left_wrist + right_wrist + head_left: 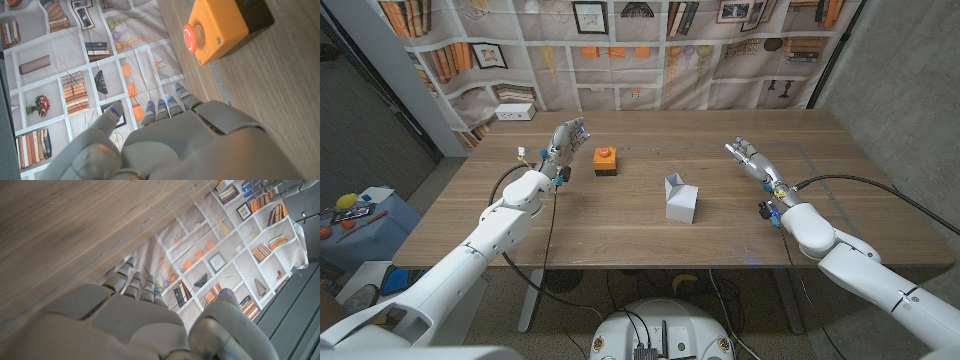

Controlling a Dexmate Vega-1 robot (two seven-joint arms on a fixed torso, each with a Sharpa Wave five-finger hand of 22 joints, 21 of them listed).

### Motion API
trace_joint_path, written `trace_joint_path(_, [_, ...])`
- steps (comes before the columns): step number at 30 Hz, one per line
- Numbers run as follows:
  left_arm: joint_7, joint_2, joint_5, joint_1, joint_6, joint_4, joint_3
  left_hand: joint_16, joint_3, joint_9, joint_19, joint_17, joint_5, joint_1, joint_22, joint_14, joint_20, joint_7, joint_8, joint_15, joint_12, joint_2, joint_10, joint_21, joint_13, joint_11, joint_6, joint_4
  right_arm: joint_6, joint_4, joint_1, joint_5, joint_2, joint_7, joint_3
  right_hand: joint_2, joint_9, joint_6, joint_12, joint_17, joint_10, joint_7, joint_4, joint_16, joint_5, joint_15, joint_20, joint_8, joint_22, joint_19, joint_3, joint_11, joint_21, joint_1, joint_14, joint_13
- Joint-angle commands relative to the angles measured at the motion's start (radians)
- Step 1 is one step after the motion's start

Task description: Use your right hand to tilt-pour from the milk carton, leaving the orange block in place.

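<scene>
A small white milk carton [680, 199] with its top spout open stands upright near the middle of the wooden table [620, 225]. The orange block [606, 160], a box with a red button on top, sits behind and to the left of it; it also appears close up in the left wrist view [220, 27]. My left hand [566, 140] hovers just left of the orange block, fingers apart, holding nothing [170, 145]. My right hand [748, 156] is well to the right of the carton, fingers extended and empty [145, 320].
A bookshelf-print backdrop [650, 50] hangs behind the table's far edge. A white box [516, 112] sits on the table at the back left. Cables [880, 185] trail from my right forearm across the table's right side.
</scene>
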Motion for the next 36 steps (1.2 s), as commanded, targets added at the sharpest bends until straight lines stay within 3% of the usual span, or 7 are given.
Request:
trace_joint_path(1, [0.044, 0.004, 0.003, 0.036, 0.006, -0.043, -0.016, 0.004, 0.01, 0.004, 0.007, 0.005, 0.002, 0.002, 0.003, 0.003, -0.002, 0.001, 0.002, 0.0, 0.009, 0.091, 0.01, 0.009, 0.004, 0.001, 0.006, -0.002, -0.042, -0.068, -0.044, -0.101, -0.049, -0.013, 0.009, -0.017, 0.004, -0.025, -0.003, -0.003, -0.017, 0.004, -0.002, 0.003, 0.009, 0.001, 0.001, -0.002, 0.001, -0.001, -0.008, 0.006, 0.0, -0.001, -0.005, 0.006])
trace_joint_path(14, [0.022, 0.029, -0.008, 0.041, 0.027, -0.055, -0.023, 0.004, 0.014, 0.004, 0.008, 0.005, 0.002, 0.002, 0.003, 0.007, 0.0, 0.002, 0.002, 0.002, 0.009, 0.092, 0.013, 0.009, 0.004, -0.001, 0.008, -0.002, -0.073, -0.107, -0.068, -0.178, -0.067, -0.014, -0.004, -0.026, 0.006, -0.044, 0.002, -0.01, -0.023, 0.014, -0.007, 0.004, 0.015, 0.01, 0.011, 0.004, 0.002, -0.008, -0.014, 0.019, 0.0, -0.004, -0.012, 0.008])
trace_joint_path(16, [0.014, 0.034, -0.008, 0.034, 0.034, -0.049, -0.021, 0.004, 0.015, 0.004, 0.009, 0.004, 0.002, 0.002, 0.003, 0.007, 0.0, 0.002, 0.001, 0.001, 0.009, 0.092, 0.013, 0.009, 0.004, 0.0, 0.008, -0.002, -0.104, -0.122, -0.062, -0.222, -0.087, -0.001, -0.019, -0.027, 0.006, -0.045, 0.002, -0.011, -0.025, 0.014, -0.007, 0.005, 0.016, 0.011, 0.014, 0.006, 0.002, -0.007, -0.015, 0.019, 0.0, -0.005, -0.011, 0.009])
trace_joint_path(20, [-0.011, 0.035, -0.008, 0.017, 0.031, -0.027, -0.016, 0.004, 0.016, 0.004, 0.01, 0.005, 0.002, 0.002, 0.003, 0.009, 0.0, 0.002, 0.002, 0.001, 0.009, 0.092, 0.015, 0.009, 0.004, 0.0, 0.011, -0.002, -0.057, -0.095, -0.058, -0.233, -0.07, -0.013, -0.032, -0.028, 0.007, -0.049, 0.004, -0.012, -0.025, 0.019, -0.004, 0.007, 0.018, 0.014, 0.015, 0.008, 0.002, -0.008, -0.018, 0.022, 0.001, -0.012, -0.01, 0.009])
trace_joint_path(29, [-0.052, 0.059, -0.01, 0.0, 0.035, -0.006, -0.017, 0.004, 0.018, 0.004, 0.012, 0.005, 0.001, 0.001, 0.003, 0.012, -0.001, 0.002, 0.001, 0.0, 0.009, 0.092, 0.017, 0.009, 0.004, 0.0, 0.011, 0.0, -0.085, -0.141, -0.079, -0.292, -0.117, 0.011, -0.026, -0.034, 0.008, -0.044, 0.009, -0.014, -0.021, 0.035, 0.0, 0.012, 0.022, 0.02, 0.018, 0.015, 0.003, -0.005, -0.028, 0.034, 0.003, -0.029, -0.009, 0.011])
trace_joint_path(36, [-0.086, 0.053, -0.005, -0.027, 0.011, 0.037, -0.009, 0.004, 0.02, 0.005, 0.014, 0.005, 0.001, 0.0, 0.003, 0.015, -0.001, 0.003, 0.002, 0.0, 0.01, 0.092, 0.02, 0.01, 0.004, 0.001, 0.013, 0.001, -0.099, -0.159, -0.08, -0.335, -0.122, 0.015, -0.039, -0.034, 0.008, -0.062, 0.013, -0.021, -0.018, 0.042, -0.015, 0.017, 0.031, 0.027, 0.024, 0.017, 0.003, 0.001, -0.023, 0.047, 0.006, -0.007, 0.0, 0.013])
